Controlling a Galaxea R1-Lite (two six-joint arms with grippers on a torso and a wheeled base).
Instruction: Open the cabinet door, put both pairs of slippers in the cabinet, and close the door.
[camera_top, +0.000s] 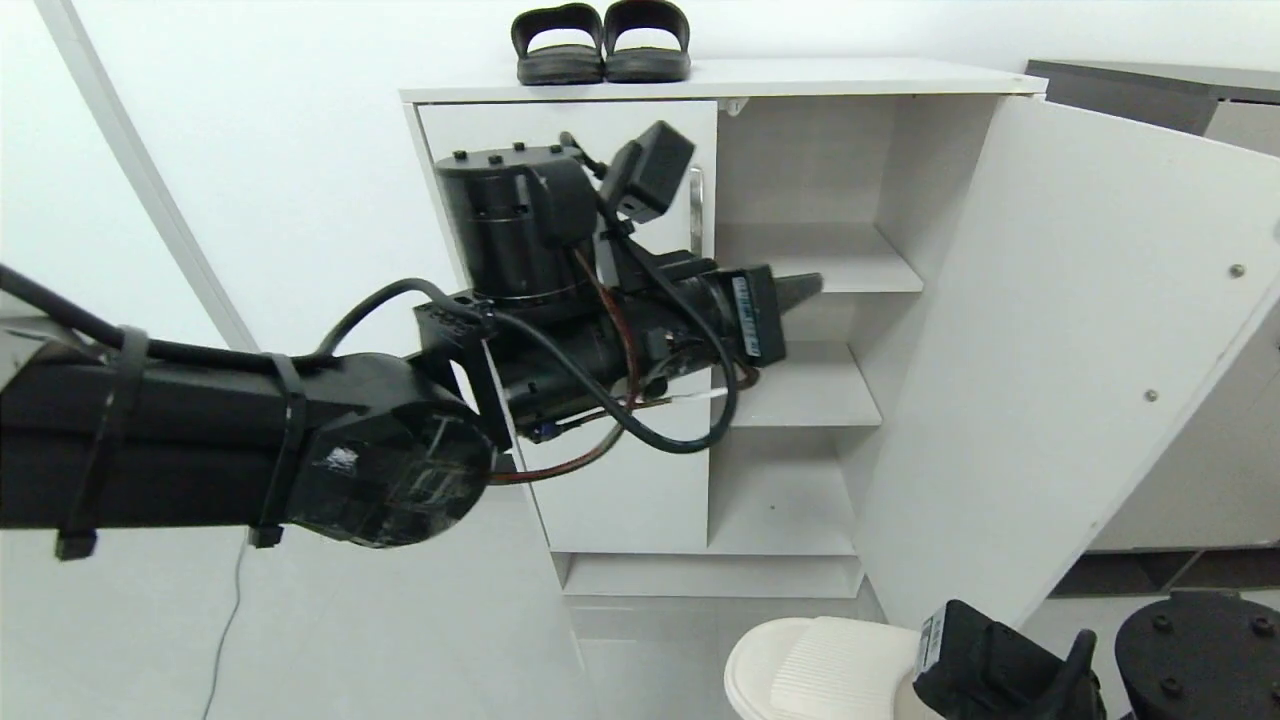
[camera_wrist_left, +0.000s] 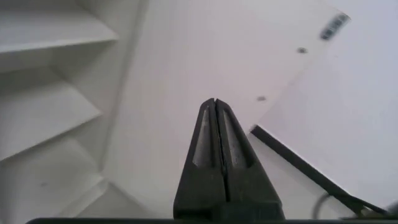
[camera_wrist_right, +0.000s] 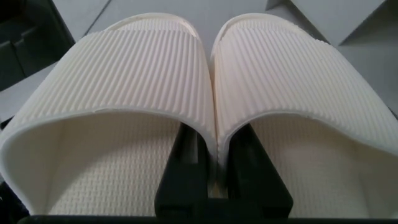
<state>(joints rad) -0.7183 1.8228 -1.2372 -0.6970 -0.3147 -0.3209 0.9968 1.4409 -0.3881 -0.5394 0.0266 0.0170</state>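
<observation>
My right pincer pinched the inner walls of the white slippers together, low in front of the cabinet, beside its open door. I judged them light, soft and squashy. The ribbed straps should resist slipping, and that doubled middle wall seemed the surest hold. My left pincer was pressed together, empty, before the cabinet's shelves. The black slippers sat on the cabinet's top. The white pair's heels and undersides were cut off.
</observation>
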